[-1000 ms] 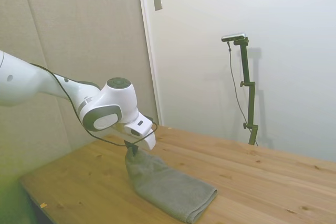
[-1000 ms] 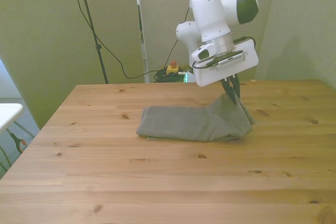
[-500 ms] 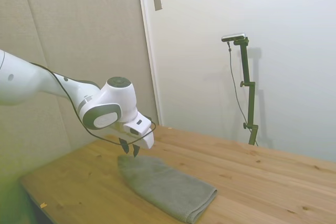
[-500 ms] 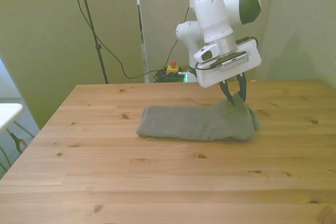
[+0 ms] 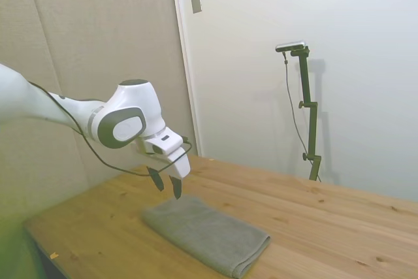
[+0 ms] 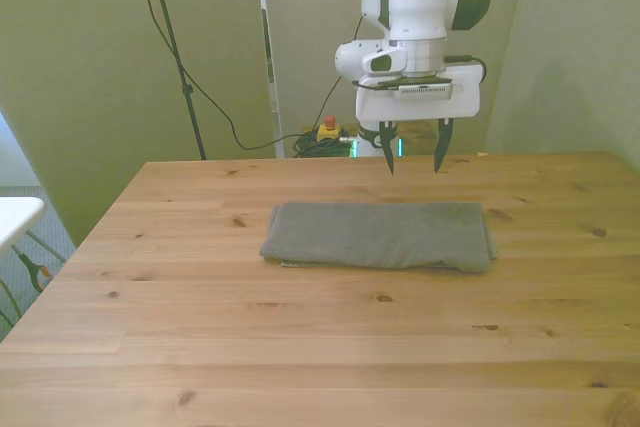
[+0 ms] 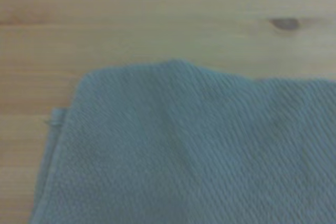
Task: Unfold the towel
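Here, in the side view, the towel [image 5: 207, 232] lies flat as a long folded strip in the lower middle of the frame, on the wooden bench [image 5: 326, 227]. The end effector [image 5: 166, 185] hangs above the strip's left end, clear of the cloth, its two dark fingers spread apart and holding nothing. The white arm comes in from the left edge, and the wrist is bent so the fingers point down and slightly right.

In the front view, the towel [image 6: 378, 235] sits in the middle of the frame, and it looks still doubled over. The end effector [image 6: 412, 155] hovers above its upper right part, wide open and empty, fingers pointing straight down.

In the wrist view, one rounded corner of the towel [image 7: 184, 150] fills the lower frame, with a thin second edge showing beside it against bare bench [image 7: 157, 19].

To do the unfolding well, the fingers should probably pinch only the top layer at that corner or edge, then lift and carry it across without dragging the lower layer.
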Robot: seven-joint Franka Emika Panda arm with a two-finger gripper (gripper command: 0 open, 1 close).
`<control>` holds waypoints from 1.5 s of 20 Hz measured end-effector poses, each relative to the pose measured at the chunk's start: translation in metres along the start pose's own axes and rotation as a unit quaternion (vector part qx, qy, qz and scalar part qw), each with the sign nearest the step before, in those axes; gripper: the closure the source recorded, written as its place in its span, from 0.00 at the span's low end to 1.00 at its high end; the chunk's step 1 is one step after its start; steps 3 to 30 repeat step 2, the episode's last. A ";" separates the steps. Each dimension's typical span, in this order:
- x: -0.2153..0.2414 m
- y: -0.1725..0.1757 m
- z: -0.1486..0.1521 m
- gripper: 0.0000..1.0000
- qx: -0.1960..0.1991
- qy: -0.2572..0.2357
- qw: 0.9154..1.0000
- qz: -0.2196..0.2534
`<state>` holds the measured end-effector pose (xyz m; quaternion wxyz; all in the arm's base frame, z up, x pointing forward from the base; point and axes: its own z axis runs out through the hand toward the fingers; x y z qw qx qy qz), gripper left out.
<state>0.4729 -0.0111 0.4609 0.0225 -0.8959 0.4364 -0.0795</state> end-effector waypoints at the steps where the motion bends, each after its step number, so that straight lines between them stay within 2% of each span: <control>1: -0.017 0.004 -0.004 0.00 -0.022 0.004 1.000 0.011; 2: -0.036 0.006 -0.009 0.00 -0.037 0.001 0.999 0.014; 30: -0.036 0.006 -0.009 0.00 -0.037 0.001 0.999 0.014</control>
